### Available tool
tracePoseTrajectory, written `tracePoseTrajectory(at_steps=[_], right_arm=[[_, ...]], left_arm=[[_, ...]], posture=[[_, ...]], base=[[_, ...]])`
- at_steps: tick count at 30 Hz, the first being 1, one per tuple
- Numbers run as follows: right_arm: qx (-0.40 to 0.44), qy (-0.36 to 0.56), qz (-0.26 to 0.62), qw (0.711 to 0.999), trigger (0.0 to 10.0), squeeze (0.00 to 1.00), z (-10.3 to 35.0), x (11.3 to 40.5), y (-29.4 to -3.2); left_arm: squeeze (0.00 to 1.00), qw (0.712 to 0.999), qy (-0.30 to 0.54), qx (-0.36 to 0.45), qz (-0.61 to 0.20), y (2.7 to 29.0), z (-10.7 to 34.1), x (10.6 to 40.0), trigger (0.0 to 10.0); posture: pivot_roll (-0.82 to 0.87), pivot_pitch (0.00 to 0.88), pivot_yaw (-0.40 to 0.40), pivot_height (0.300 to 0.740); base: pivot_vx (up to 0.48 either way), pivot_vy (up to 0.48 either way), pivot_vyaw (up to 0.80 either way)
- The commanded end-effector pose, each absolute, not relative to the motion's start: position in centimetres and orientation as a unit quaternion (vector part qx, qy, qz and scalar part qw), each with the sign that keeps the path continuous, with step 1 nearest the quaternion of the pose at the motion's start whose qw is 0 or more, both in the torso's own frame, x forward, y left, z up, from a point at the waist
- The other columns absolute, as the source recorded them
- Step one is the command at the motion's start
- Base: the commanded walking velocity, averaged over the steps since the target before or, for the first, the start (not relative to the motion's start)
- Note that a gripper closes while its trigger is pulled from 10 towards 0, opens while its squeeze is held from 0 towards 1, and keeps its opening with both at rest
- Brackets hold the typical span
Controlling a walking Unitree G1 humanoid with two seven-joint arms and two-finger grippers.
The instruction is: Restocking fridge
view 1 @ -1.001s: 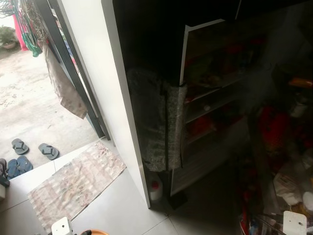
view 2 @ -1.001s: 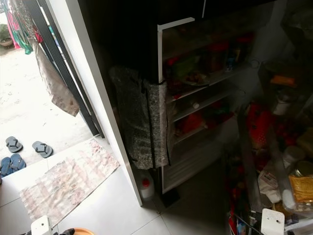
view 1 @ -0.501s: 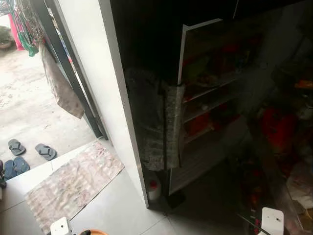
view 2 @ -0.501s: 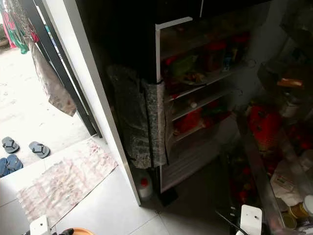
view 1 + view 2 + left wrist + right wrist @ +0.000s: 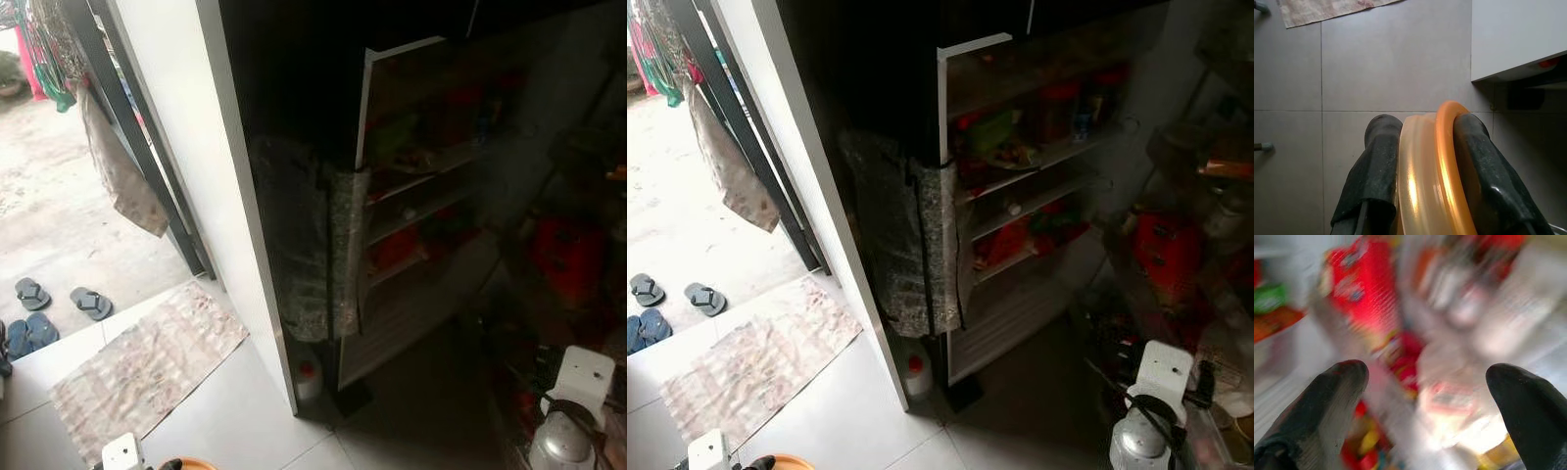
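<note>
The fridge [image 5: 1019, 186] stands open and dark, its shelves holding red and green packs. Its open door [image 5: 1176, 264] on the right carries red packets and jars. My left gripper [image 5: 1425, 128] hangs low over the tiled floor, shut on a round translucent container with an orange rim [image 5: 1447, 161]; the rim's edge [image 5: 784, 462] peeks in at the bottom of the head view. My right arm [image 5: 1151, 406] is raised at the lower right by the door shelves. The right gripper [image 5: 1427, 374] is open, with nothing between its fingers [image 5: 1337, 391], pointing at blurred red packets [image 5: 1364, 298].
A white wall [image 5: 186, 147] ends just left of the fridge. A grey patterned cloth [image 5: 911, 235] hangs over the fridge's side. A white bottle with a red cap [image 5: 917, 372] stands on the floor below it. A mat [image 5: 147, 357] and sandals [image 5: 59, 299] lie by the doorway.
My right arm has risen from the bottom edge into view by the door shelves. The head camera has shifted slightly. The left arm has stayed put.
</note>
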State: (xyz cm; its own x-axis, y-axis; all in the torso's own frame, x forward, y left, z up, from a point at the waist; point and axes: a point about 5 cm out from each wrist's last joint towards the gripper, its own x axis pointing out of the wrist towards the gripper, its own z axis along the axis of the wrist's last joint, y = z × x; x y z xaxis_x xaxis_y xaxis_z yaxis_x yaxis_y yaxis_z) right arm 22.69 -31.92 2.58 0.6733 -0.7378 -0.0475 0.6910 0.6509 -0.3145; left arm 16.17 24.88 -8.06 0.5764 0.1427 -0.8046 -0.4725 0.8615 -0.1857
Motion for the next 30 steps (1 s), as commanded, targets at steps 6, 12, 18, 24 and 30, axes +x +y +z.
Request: tracePoseTrajectory(at_steps=[6, 12, 18, 24, 30], right_arm=[[-0.139, 0.047, -0.434, 0.889, 10.0, 0.0, 5.0, 23.4, -34.0], [-0.139, 0.057, -0.459, 0.875, 10.0, 0.0, 5.5, 23.1, -35.5], [-0.118, 0.094, -0.496, 0.855, 10.0, 0.0, 5.1, 21.5, -37.6], [-0.114, 0.113, -0.5, 0.851, 10.0, 0.0, 5.0, 20.9, -38.4], [-0.106, 0.117, -0.498, 0.852, 10.0, 0.0, 5.3, 21.0, -39.0]], left_arm=[[0.0, 0.851, 0.457, -0.186, 0.178, 24.2, -8.9, 14.8, 10.0], [0.0, 0.851, 0.457, -0.186, 0.181, 24.3, -8.9, 14.7, 10.0], [0.0, 0.85, 0.458, -0.182, 0.188, 25.6, -8.8, 13.9, 10.0], [0.0, 0.849, 0.459, -0.18, 0.191, 25.9, -8.8, 13.5, 10.0], [0.0, 0.849, 0.459, -0.178, 0.19, 25.7, -8.8, 13.6, 10.0]], posture=[[-0.07, 0.034, 0.045, 0.74], [-0.07, 0.032, 0.04, 0.74], [-0.08, 0.034, 0.044, 0.74], [-0.08, 0.036, 0.046, 0.74], [-0.08, 0.038, 0.046, 0.74]], base=[[0.0, 0.0, 0.0], [0.0, 0.0, 0.0], [0.0, 0.0, 0.0], [0.0, 0.0, 0.0], [0.0, 0.0, 0.0]])
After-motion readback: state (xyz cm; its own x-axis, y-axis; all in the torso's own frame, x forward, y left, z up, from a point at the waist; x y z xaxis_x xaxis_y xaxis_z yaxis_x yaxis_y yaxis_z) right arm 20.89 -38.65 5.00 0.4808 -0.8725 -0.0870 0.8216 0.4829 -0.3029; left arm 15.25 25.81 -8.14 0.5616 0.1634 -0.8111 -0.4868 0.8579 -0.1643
